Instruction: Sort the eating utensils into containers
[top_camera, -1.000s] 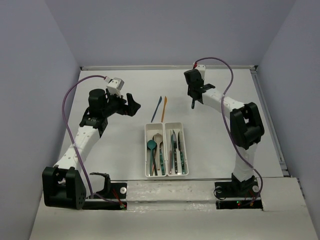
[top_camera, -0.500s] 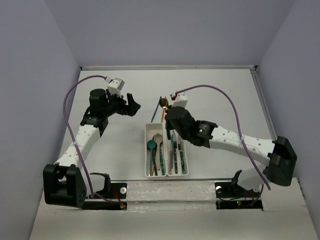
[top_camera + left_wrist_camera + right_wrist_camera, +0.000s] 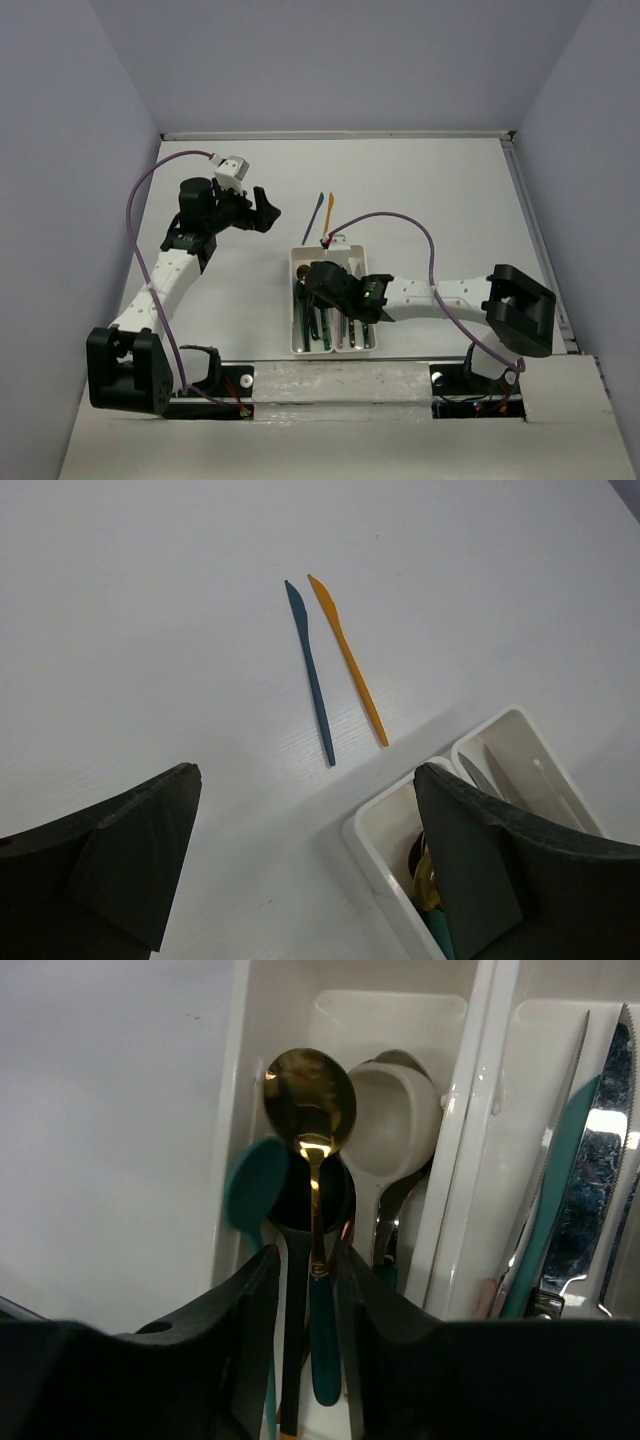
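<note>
The white two-bin tray [image 3: 293, 320] sits at the near middle of the table. My right gripper [image 3: 318, 284] is low over its left bin. In the right wrist view the fingers [image 3: 308, 1260] are narrowly open around a gold spoon with a teal handle [image 3: 308, 1095], which lies on a black spoon [image 3: 335, 1200], a teal spoon [image 3: 255, 1185] and a white spoon [image 3: 395, 1120]. Several knives [image 3: 590, 1190] fill the right bin. A blue knife [image 3: 310, 675] and an orange knife [image 3: 349, 662] lie on the table beyond the tray. My left gripper [image 3: 305, 810] is open and empty above the table.
The tray's far corner [image 3: 375, 825] shows under my left gripper's right finger. The two loose knives [image 3: 321, 216] lie between the tray and the back of the table. My left gripper [image 3: 262, 210] hovers left of them. Grey walls close the table on three sides.
My right arm swung from the far right with the gold spoon, then came down into the left bin. The spoon now lies among the other spoons. The left arm has barely moved.
</note>
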You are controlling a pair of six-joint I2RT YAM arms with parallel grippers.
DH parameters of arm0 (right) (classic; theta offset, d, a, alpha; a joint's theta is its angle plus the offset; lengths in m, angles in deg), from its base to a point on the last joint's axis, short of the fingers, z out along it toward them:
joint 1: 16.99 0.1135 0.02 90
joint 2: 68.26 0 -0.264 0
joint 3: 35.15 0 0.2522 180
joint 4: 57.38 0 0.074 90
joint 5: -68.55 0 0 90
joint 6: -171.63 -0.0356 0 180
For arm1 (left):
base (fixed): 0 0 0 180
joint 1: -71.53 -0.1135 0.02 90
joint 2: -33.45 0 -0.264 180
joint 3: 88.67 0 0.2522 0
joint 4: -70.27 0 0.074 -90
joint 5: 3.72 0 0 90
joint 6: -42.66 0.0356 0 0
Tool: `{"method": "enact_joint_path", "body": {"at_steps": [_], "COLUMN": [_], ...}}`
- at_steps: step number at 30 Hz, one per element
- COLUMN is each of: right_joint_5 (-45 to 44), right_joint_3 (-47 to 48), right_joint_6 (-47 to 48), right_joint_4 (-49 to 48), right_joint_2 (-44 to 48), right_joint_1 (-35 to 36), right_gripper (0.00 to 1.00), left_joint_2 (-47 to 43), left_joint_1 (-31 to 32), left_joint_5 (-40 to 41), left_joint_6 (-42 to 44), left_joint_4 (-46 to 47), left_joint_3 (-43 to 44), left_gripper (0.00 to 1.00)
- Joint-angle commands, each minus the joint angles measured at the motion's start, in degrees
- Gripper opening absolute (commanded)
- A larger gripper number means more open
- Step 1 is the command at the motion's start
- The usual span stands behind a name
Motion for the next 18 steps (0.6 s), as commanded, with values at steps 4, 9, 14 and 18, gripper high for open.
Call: {"method": "enact_joint_path", "body": {"at_steps": [4,9,14,18], "right_joint_5": [-4.8,-5.6,10.1,10.9], "right_joint_3": [1.6,10.1,22.6,32.5], "right_joint_6": [-1.0,14.0,23.9,27.4], "right_joint_4": [0.1,4.7,11.3,15.5], "right_joint_2": [4.5,9.7,2.6,-10.3], "right_joint_1": [0.4,-4.0,-18.8,-26.6], "right_gripper": [0.50,0.50,0.53,0.60], "left_joint_2": [0.3,2.0,3.8,4.0], "left_joint_1": [-0.3,-0.3,-0.3,-0.3], "left_joint_5": [-0.6,-0.3,1.6,4.5], "left_joint_6": [1.2,1.4,2.3,4.5], "left_joint_4": [2.4,2.8,2.9,3.9], "left_joint_3": [-0.5,0.1,0.9,0.4], "left_gripper": [0.99,0.98,0.97,0.97]}}
